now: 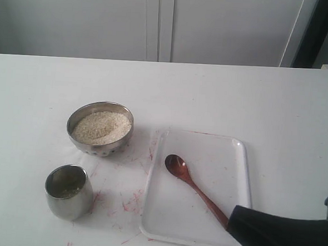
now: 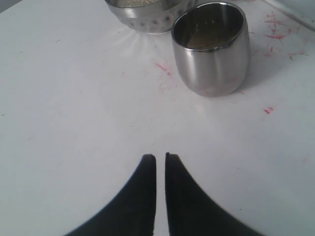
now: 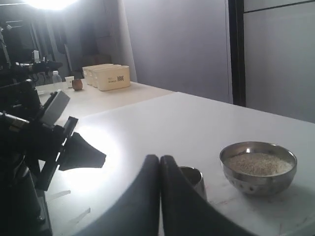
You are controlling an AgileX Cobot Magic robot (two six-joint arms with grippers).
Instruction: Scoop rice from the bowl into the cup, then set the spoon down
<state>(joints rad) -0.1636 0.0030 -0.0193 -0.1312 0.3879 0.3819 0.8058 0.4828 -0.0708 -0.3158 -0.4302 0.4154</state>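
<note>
Our right gripper [image 3: 160, 160] (clamped together, holding nothing) sits nearest the spoon [image 1: 196, 187], whose handle runs diagonally across the tray [image 1: 223, 154] toward it, scoop pointing away.

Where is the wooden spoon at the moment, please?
In the exterior view, the spoon lies on the white tray, right of the bowl and cup, its handle end hidden behind the right arm.

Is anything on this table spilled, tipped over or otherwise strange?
Nothing is spilled or tipped: the bowl and the cup stand upright, and the spoon lies flat in the tray. The only odd thing is red marks on the table between cup and tray; they look like stains or pen strokes.
</note>
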